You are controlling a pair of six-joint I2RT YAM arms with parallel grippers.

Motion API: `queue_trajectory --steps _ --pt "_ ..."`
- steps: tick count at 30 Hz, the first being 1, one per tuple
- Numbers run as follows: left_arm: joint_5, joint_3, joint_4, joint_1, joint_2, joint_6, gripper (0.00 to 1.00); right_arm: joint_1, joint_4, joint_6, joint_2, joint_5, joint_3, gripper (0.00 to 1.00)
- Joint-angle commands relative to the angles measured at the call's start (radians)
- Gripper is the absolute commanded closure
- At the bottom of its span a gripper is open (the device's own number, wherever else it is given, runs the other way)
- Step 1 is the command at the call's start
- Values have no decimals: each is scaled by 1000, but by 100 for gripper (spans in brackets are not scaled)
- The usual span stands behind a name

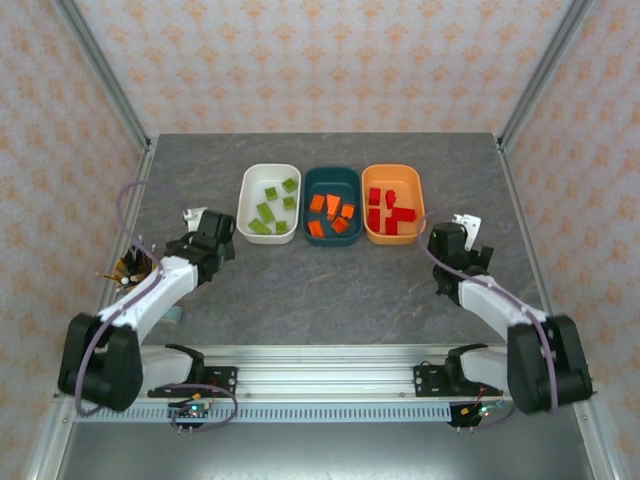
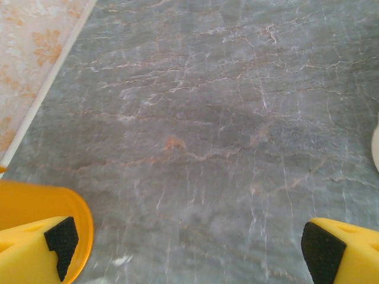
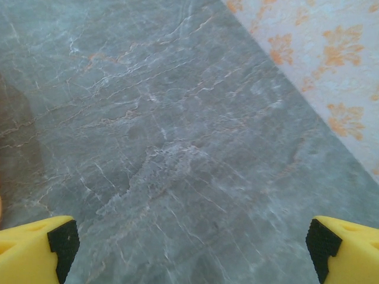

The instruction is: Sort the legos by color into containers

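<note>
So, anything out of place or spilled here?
Nothing stands out: green legos sit in the white tub, orange legos in the teal tub, red legos in the orange tub, none loose on the table. The left gripper and right gripper are open, empty.

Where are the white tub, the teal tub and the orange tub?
white tub [image 1: 255, 181]: top view, bare floor, far left corner.
teal tub [image 1: 332, 181]: top view, bare floor, far end.
orange tub [image 1: 408, 184]: top view, bare floor, far right corner.

The table [image 1: 330, 290] lies bare in front of the containers [image 1: 332, 171], which stand packed side by side.
</note>
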Motion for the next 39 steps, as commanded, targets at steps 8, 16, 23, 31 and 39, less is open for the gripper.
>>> queue_trajectory --steps 8,16,23,31,39 --pt "181 -58 595 179 168 154 0 -108 340 -43 270 -175 118 0" --pt "233 -201 903 203 174 231 0 -117 719 -74 270 -263 -95 0" --pt "158 -302 1112 152 210 271 0 -117 660 -61 271 -226 -66 1" --pt "127 -328 1163 140 219 269 0 -117 658 -61 268 -228 -66 1" --pt "120 -328 1165 135 221 271 0 -118 656 -64 267 -231 -65 1"
